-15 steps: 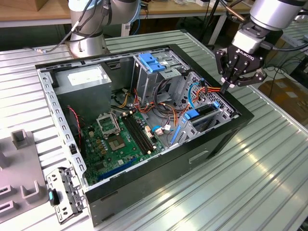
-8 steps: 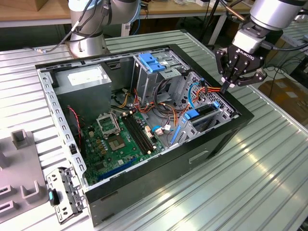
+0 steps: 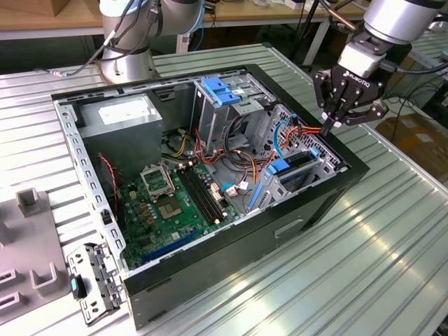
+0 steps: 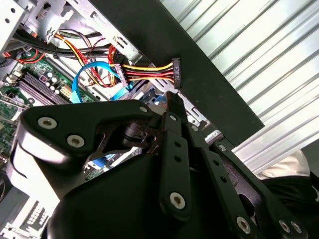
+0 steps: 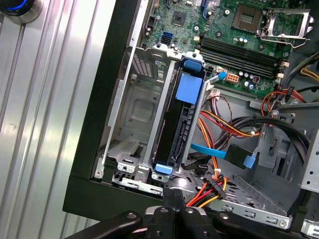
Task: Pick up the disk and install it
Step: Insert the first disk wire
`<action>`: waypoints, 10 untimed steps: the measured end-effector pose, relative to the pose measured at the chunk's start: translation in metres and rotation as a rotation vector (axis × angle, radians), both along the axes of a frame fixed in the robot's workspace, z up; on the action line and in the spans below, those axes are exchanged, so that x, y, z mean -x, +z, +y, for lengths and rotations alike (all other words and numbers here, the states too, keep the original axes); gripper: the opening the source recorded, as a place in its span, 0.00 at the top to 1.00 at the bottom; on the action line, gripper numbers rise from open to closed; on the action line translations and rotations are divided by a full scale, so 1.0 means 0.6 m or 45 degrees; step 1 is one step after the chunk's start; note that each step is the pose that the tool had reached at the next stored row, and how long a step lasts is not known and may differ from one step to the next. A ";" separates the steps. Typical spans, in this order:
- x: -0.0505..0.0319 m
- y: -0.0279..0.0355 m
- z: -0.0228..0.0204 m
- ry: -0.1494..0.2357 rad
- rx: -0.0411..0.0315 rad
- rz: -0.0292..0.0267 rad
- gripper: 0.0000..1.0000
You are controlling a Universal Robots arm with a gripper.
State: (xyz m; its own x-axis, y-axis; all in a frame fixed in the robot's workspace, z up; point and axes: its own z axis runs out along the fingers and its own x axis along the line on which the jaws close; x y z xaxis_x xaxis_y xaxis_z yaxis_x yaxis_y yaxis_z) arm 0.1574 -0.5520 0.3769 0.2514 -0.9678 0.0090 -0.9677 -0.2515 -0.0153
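Our pincer [image 3: 327, 126] hangs with its fingers drawn narrow, tip against tip, and we see nothing held between them. Just beside its tip lies the black connector [image 4: 177, 72] of a red, yellow and black power cable [image 4: 144, 69]; whether the two touch we cannot tell. Directly under the pincer is the black rim beside the metal drive cage [image 5: 132, 107] in the corner of the open computer case [image 3: 231, 245]. There the disk [image 5: 173, 130] stands on edge in its slot, close below the tip, with its blue rail [image 5: 191, 85] along one side. A flat blue data cable [image 5: 219, 150] runs loose on the disk's other side, near the pincer. Farther off we find a second cage capped by a blue bracket [image 3: 220, 91], then the green motherboard, and farthest from the pincer within the case the grey power-supply box [image 3: 122, 119]. The case rests on a ribbed metal table [image 3: 364, 266], which spreads out below the pincer on every side
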 end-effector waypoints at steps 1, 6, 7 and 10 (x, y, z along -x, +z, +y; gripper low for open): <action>0.000 0.000 0.0000 0.012 0.0000 0.0000 0.88; -0.011 0.000 0.0008 0.073 0.0000 0.0000 0.88; -0.014 0.000 0.0017 0.076 0.0000 0.0000 0.88; -0.022 0.000 0.0058 0.084 0.0000 -0.0001 0.88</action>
State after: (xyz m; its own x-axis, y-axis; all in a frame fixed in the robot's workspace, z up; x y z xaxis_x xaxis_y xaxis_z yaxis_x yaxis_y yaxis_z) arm 0.1706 -0.5486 0.3769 0.3145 -0.9492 0.0090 -0.9491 -0.3146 -0.0154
